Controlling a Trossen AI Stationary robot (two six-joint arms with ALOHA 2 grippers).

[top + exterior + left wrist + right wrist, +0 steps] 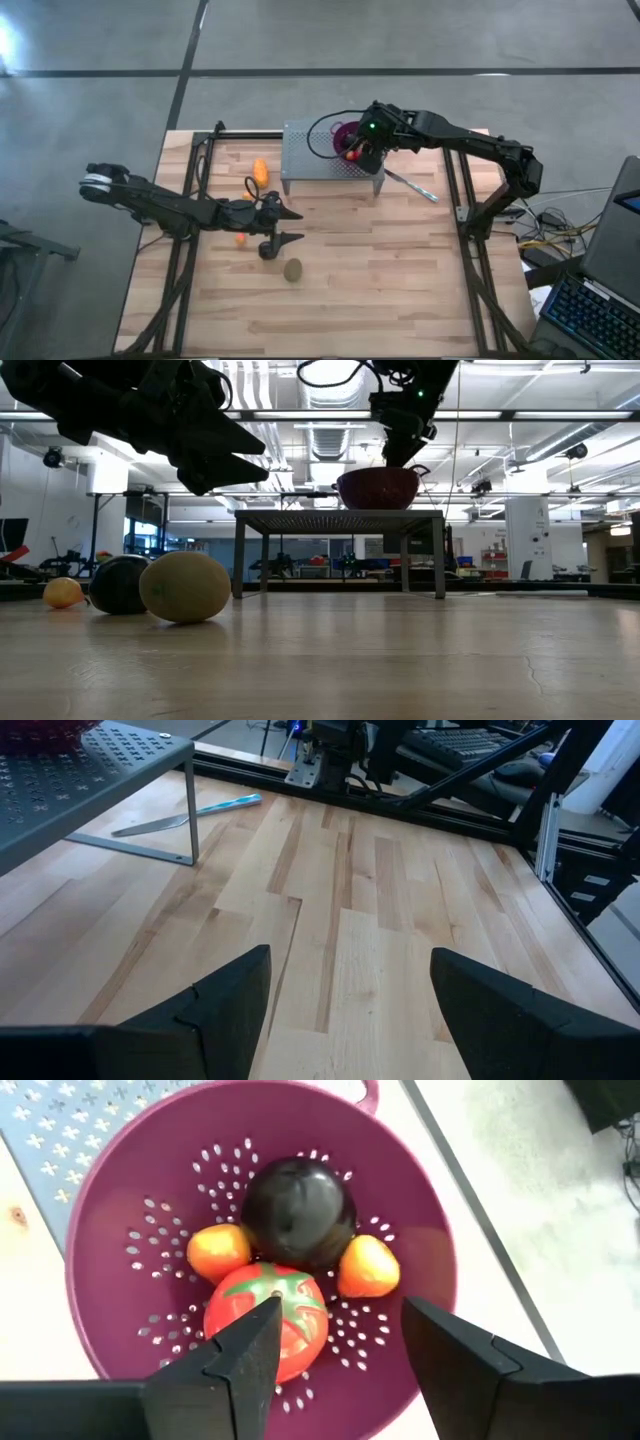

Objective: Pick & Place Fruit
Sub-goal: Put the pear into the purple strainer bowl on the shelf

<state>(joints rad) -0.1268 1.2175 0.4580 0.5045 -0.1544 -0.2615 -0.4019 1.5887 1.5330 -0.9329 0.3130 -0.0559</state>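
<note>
The purple perforated bowl [345, 135] stands on a grey perforated stand [320, 160] at the table's far middle. It holds a near-black round [297, 1200], two small orange balls [218, 1250] [367, 1267] and a red ball with a green top [265, 1315]. My right gripper [340, 1350] is open just above the bowl and touches nothing. My left gripper [288, 226] is open above the table's middle, holding nothing. Below and beside it on the wood lie a small orange ball [240, 238], a near-black round [268, 251] and a brown-green oval [293, 269]. An elongated orange fruit [260, 170] lies left of the stand.
A thin silver knife with a blue handle [410, 185] lies on the table right of the stand; it also shows in the left wrist view [185, 815]. Black frame rails run along the table's left and right sides. Bare wood lies toward the near edge.
</note>
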